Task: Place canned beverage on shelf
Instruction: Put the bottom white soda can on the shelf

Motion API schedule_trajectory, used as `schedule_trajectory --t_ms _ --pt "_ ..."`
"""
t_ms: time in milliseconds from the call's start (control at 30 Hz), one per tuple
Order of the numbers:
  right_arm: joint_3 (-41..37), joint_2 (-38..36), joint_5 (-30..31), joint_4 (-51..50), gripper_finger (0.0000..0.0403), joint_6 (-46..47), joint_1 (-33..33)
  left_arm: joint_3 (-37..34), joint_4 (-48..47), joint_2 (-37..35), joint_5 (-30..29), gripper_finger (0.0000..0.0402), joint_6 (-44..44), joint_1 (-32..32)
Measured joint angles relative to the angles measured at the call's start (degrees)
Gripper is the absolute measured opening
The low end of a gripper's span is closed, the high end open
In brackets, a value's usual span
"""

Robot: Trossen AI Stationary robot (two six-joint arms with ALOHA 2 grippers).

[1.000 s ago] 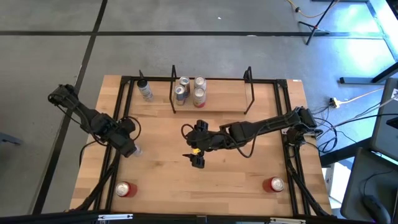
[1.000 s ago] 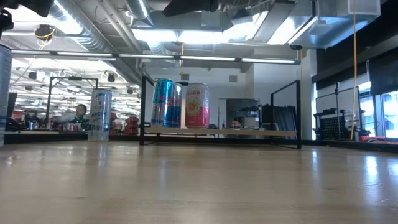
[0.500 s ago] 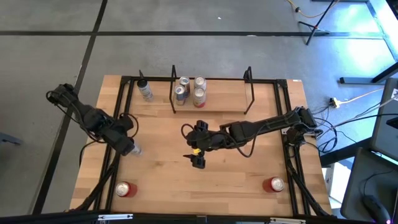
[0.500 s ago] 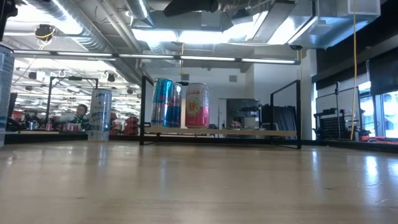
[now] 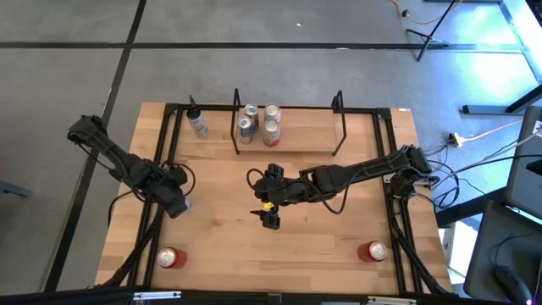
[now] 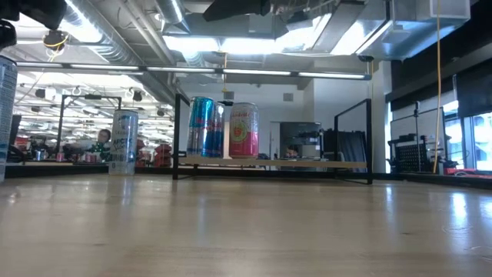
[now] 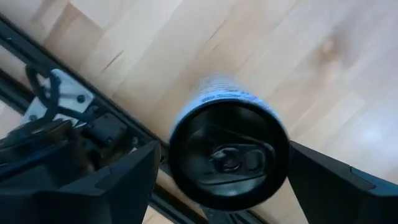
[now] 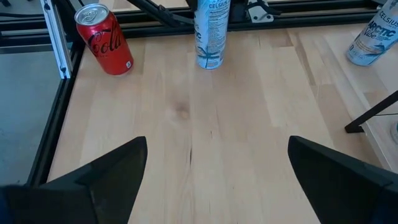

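A slim white-and-blue can (image 5: pixel 185 206) stands upright on the table near the left rail; it also shows in the right wrist view (image 8: pixel 209 34) and at the low view's left edge (image 6: pixel 4 115). My left gripper (image 5: pixel 175 201) is open above it, pointing down. In the left wrist view its fingers (image 7: pixel 118 186) stand on either side of the can's dark top (image 7: pixel 229 155); I cannot tell whether they touch. My right gripper (image 5: pixel 269 220) is open and empty over the table's middle (image 8: pixel 211 186). The shelf (image 5: pixel 292 142) stands at the far edge and holds four cans (image 5: pixel 270 129).
A pale can (image 5: pixel 198 124) stands left of the shelf. A red can (image 5: pixel 172 257) stands near the front left corner and another (image 5: pixel 373 251) near the front right. Black rails (image 5: pixel 161 169) edge the table. Bare wood lies between the shelf and the front edge.
My left gripper has barely moved above the slim can's top; the can has stayed where it was. My right arm has kept still.
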Motion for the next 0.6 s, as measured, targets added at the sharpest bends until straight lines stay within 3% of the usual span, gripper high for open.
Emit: schedule_trajectory --t_ms 133,400,600 --pt "0.0 0.0 0.0 0.0 0.0376 0.0 0.0 -1.2 1.2 0.0 -0.1 0.0306 1.0 0.0" --pt "0.0 0.0 -1.5 0.0 0.0376 2.2 0.1 -1.8 1.3 -0.1 -0.4 0.0215 3.3 0.0" --pt "0.0 0.0 -1.6 0.0 0.0376 3.1 0.1 -1.7 1.8 -0.1 -0.3 0.0215 4.3 0.0"
